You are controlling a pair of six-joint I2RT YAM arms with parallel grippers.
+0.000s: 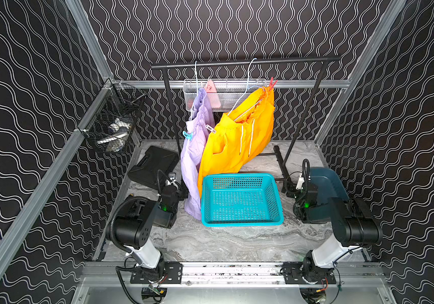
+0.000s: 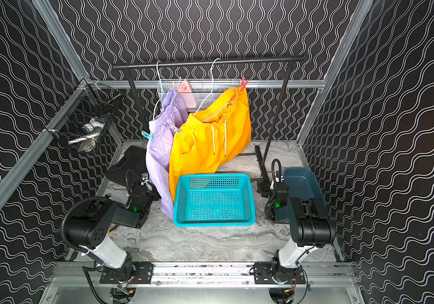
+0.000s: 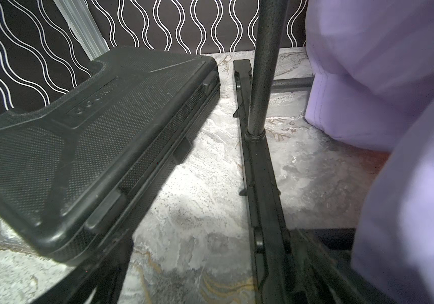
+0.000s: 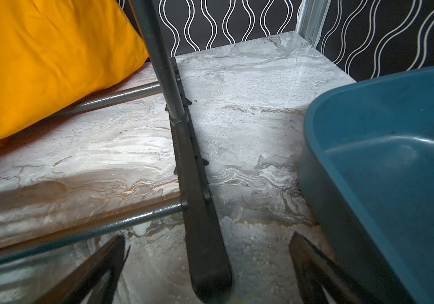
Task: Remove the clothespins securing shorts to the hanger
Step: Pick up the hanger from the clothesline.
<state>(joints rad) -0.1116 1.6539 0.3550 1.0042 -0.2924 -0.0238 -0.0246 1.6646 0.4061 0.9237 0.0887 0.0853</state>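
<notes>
Two pairs of shorts hang from white wire hangers (image 1: 250,71) on a black rail. The lilac shorts (image 1: 197,147) carry a light blue clothespin (image 1: 187,135) at the waistband. The orange shorts (image 1: 234,147) carry a whitish clothespin (image 1: 210,128) at the low end and a red clothespin (image 1: 272,83) at the top. My left gripper (image 3: 205,273) is open low over the table, beside the lilac fabric (image 3: 384,79). My right gripper (image 4: 206,263) is open, straddling the rack's foot (image 4: 200,210) without touching it, far below the clothespins. Both are empty.
A teal perforated basket (image 1: 241,198) sits mid-table in front of the shorts. A dark blue bin (image 4: 384,163) stands close beside the right gripper and a black case (image 3: 84,147) beside the left. Wire baskets hang on the left wall (image 1: 110,118) and back wall (image 1: 223,94).
</notes>
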